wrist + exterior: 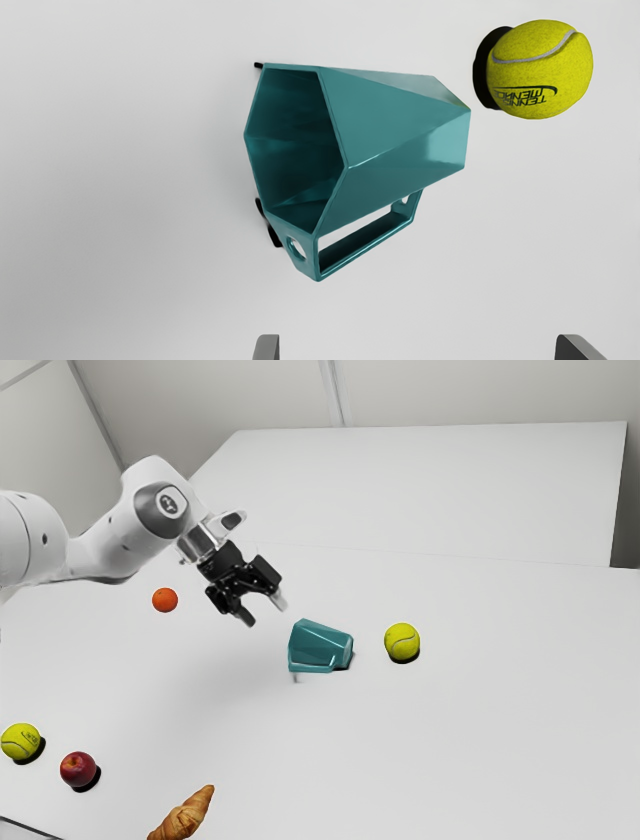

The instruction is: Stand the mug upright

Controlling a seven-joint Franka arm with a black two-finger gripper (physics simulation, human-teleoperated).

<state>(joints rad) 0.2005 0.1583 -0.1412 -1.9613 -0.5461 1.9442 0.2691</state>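
My gripper hangs above the table in the exterior view, its two fingers spread with nothing between them. To the exterior view's right of it and lower, a teal faceted mug lies on its side on the table. In the wrist view the mug shows its dark open mouth, and its boxy handle sticks out on the side nearer my fingertips. The gripper is apart from the mug there, with its fingertips wide apart.
A tennis ball sits close to the mug's base end, also seen as the ball. An orange lies behind the gripper. Toward the exterior view's lower left are another tennis ball, a red fruit and a croissant.
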